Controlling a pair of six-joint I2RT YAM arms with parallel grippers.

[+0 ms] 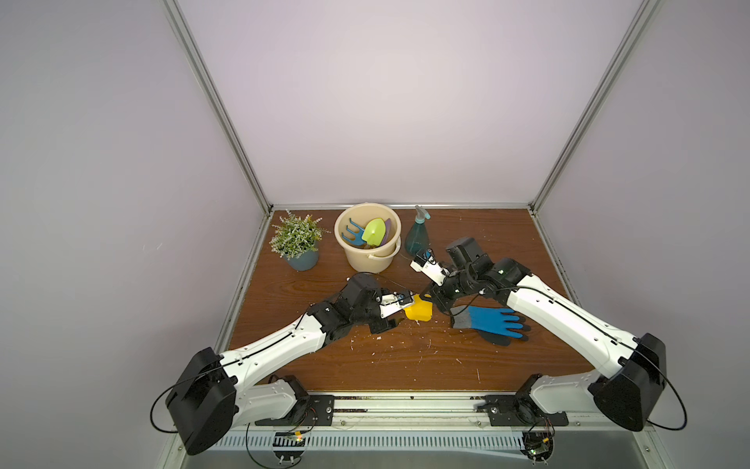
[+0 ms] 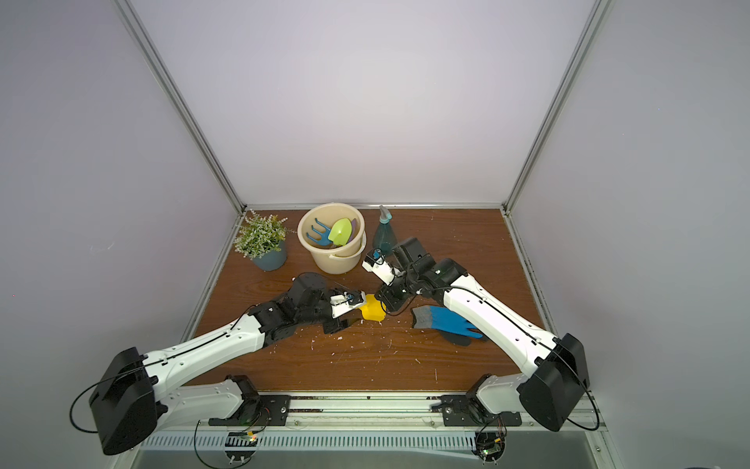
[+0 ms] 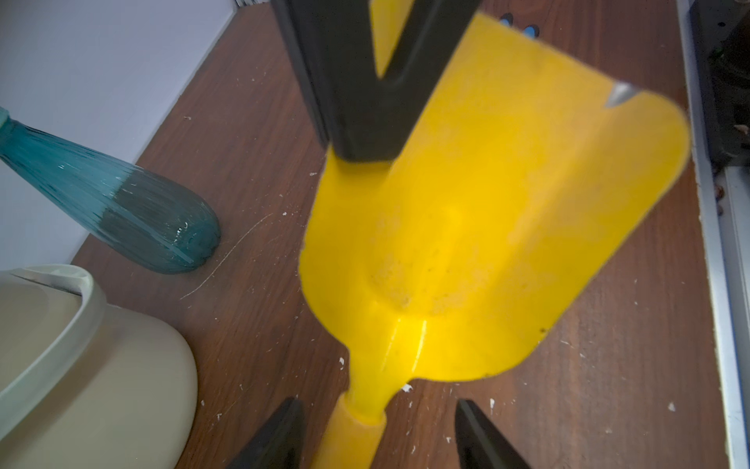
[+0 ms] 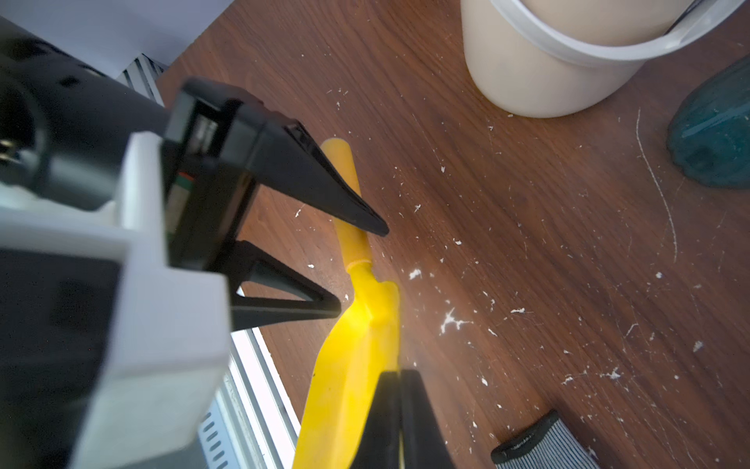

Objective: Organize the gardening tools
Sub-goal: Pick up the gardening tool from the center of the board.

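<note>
The yellow scoop (image 1: 420, 312) (image 3: 487, 243) is in mid-table, its blade edge pinched by my right gripper (image 4: 399, 375) (image 1: 428, 299), which is shut on it. My left gripper (image 3: 377, 406) (image 4: 361, 268) is open, one finger on each side of the scoop's handle with a gap at both sides. The blue fork (image 1: 352, 234), the lime-green trowel (image 1: 374, 232) and the purple trowel (image 1: 388, 228) stand in the cream bucket (image 1: 367, 262). The teal spray bottle (image 1: 418, 237) stands upright to the right of the bucket.
A potted green plant (image 1: 298, 239) stands at the back left. A blue and grey glove (image 1: 491, 320) lies under my right forearm. White crumbs are scattered over the wooden table (image 1: 406, 365). Walls and a metal frame close in the back and both sides.
</note>
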